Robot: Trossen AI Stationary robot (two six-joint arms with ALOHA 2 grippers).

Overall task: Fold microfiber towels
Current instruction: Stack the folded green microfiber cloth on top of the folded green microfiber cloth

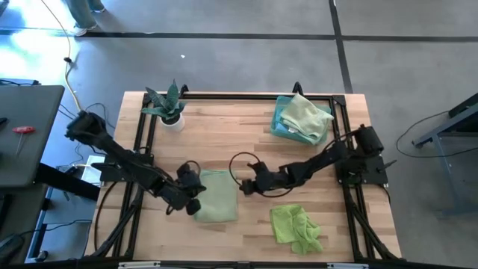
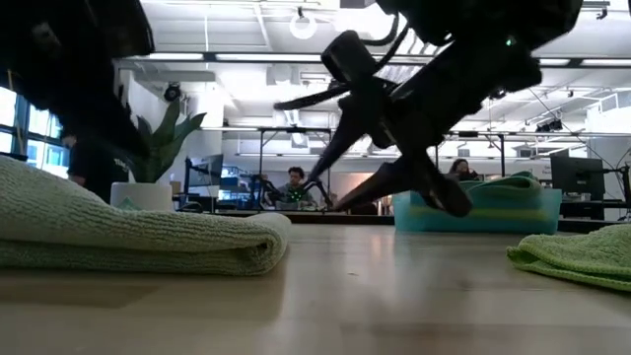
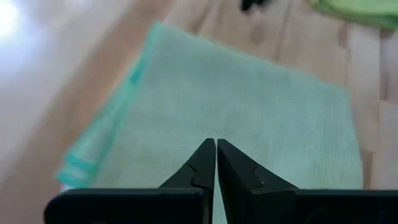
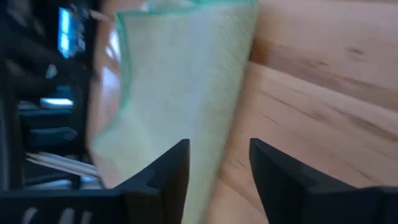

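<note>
High view: folded sage towel (image 1: 217,196) lies flat on the wooden table (image 1: 224,142), toward the front, left of centre. In the low view the same towel (image 2: 128,237) shows as a layered fold with a rounded edge, resting on the tabletop.

Left gripper (image 1: 196,196) sits at the towel's left edge, over it. Left wrist view: its two dark fingers (image 3: 202,168) are pressed together tip to tip above the cloth (image 3: 236,118), nothing pinched between them.

Right gripper (image 1: 246,187) is just beside the towel's right edge. Right wrist view: jaws stand apart with a clear gap, the towel (image 4: 180,81) ahead of them, nothing in the grip; whether the fingertips touch the cloth I cannot tell.

Crumpled lime towel (image 1: 296,226) lies near the front edge, right of centre, apart from both grippers. Teal bin of towels (image 1: 302,119) sits at the back right, a pale green one on top.

Potted plant (image 1: 169,108) stands at the back left.

Low view: a person (image 2: 293,185) sits in the room beyond.
</note>
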